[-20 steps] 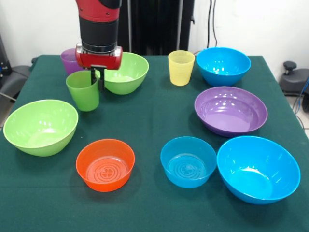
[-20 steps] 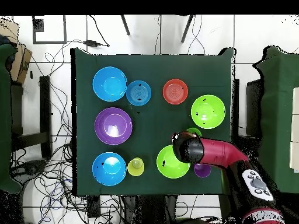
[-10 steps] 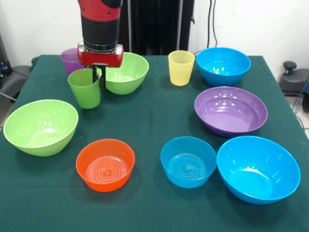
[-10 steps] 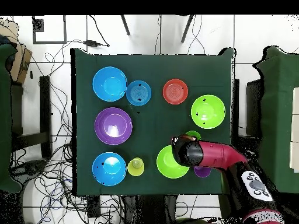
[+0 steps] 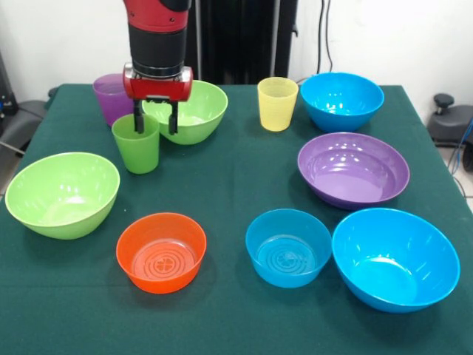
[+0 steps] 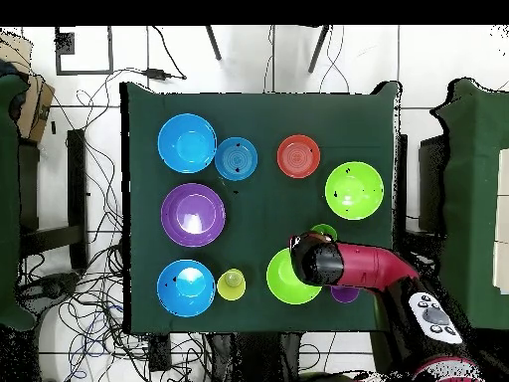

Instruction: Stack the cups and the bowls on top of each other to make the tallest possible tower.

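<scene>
Front view: tool (image 5: 154, 122) straddling green cup (image 5: 137, 144) rim, one finger inside, not visibly clamping; risking tipping cup on desk (image 5: 236, 185) if closing off-centre.

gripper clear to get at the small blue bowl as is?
Likely not yet: the gripper straddles the green cup's rim. The small blue bowl itself sits open, nothing on it.

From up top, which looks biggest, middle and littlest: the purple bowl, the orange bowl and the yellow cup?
Largest to smallest in the overhead view:
1. purple bowl
2. orange bowl
3. yellow cup
The gaps are plain, so no ties.
</scene>
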